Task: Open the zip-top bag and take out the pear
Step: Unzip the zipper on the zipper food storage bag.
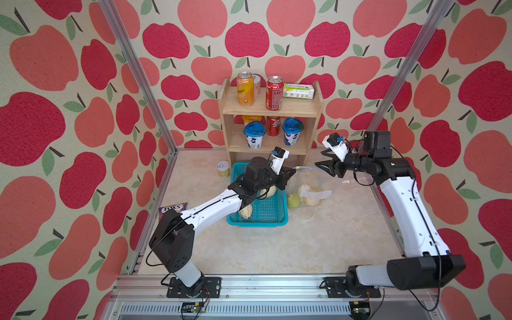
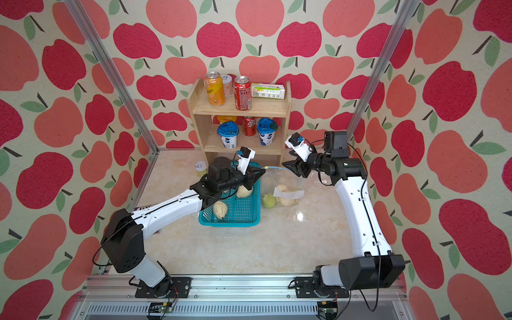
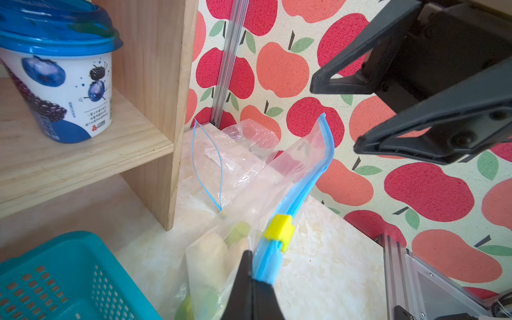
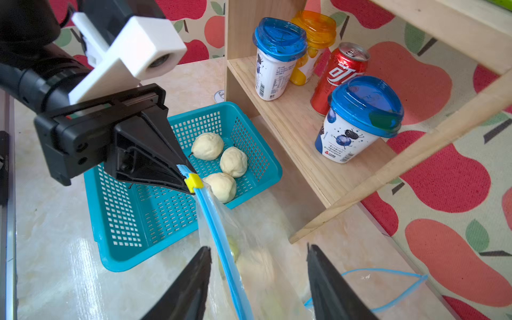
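Note:
The clear zip-top bag (image 1: 307, 180) (image 2: 279, 180) stands on the table right of the basket, its blue zip strip (image 4: 221, 249) pulled up. My left gripper (image 1: 293, 171) (image 3: 253, 277) is shut on the strip's end, just behind the yellow slider (image 3: 279, 228) (image 4: 193, 181). My right gripper (image 1: 321, 163) (image 4: 257, 246) is open, and the strip's other stretch passes between its fingers, nearer one of them. Inside the bag lie a green pear (image 1: 293, 200) (image 2: 269, 201) and pale pears (image 1: 310, 197), blurred through the plastic in the wrist views.
A teal basket (image 1: 277, 219) (image 4: 110, 243) holds four pale pears (image 4: 207, 145). Behind stands a wooden shelf (image 1: 271, 110) with cans and yoghurt cups (image 3: 61, 83). A second, empty zip bag (image 3: 238, 144) lies at the back right. A small jar (image 1: 223, 169) and a candy packet (image 1: 173, 208) sit at the left.

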Tool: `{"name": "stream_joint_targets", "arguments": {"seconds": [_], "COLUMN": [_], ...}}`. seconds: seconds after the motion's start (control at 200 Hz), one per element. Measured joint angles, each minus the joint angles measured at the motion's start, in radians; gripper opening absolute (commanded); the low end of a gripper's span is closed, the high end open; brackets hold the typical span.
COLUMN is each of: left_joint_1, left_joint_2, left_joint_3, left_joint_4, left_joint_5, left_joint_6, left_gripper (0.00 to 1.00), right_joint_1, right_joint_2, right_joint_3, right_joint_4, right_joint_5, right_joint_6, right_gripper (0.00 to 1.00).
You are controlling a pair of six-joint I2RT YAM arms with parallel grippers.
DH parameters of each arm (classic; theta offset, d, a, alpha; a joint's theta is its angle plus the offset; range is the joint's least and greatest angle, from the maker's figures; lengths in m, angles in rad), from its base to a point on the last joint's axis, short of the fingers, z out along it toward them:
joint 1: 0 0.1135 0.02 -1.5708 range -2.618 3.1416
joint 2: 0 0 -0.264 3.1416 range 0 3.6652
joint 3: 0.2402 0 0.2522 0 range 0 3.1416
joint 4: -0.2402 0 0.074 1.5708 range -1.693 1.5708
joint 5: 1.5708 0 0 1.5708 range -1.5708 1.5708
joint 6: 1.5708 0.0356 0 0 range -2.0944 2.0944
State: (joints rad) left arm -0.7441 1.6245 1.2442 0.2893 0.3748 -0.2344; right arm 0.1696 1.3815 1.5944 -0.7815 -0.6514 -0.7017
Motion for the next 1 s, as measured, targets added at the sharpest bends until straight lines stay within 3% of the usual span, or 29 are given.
{"name": "stream_joint_targets", "arguments": {"seconds": [0.18,0.385,1.001], "left_joint_1": [0.0,0.0,0.0], "left_joint_2": [0.0,0.0,0.0], "left_joint_3": [0.0,0.0,0.0], "left_joint_4": [0.0,-0.001,0.0], "left_joint_5": [0.0,0.0,0.0], "left_joint_6": [0.001,0.001,0.0], "left_gripper": [0.0,0.01,0.01], "right_joint_1": [0.045,0.112,0.221], "right_joint_2": [0.008,0.026,0.079], "right_joint_3": [0.0,0.0,0.006], "right_joint_4": [-0.023,-0.032,0.006], "right_joint_5": [-0.002,0.015,0.139], "right_joint_6": [-0.198,-0.33,-0.439], "right_gripper": [0.53,0.42,0.33]}}
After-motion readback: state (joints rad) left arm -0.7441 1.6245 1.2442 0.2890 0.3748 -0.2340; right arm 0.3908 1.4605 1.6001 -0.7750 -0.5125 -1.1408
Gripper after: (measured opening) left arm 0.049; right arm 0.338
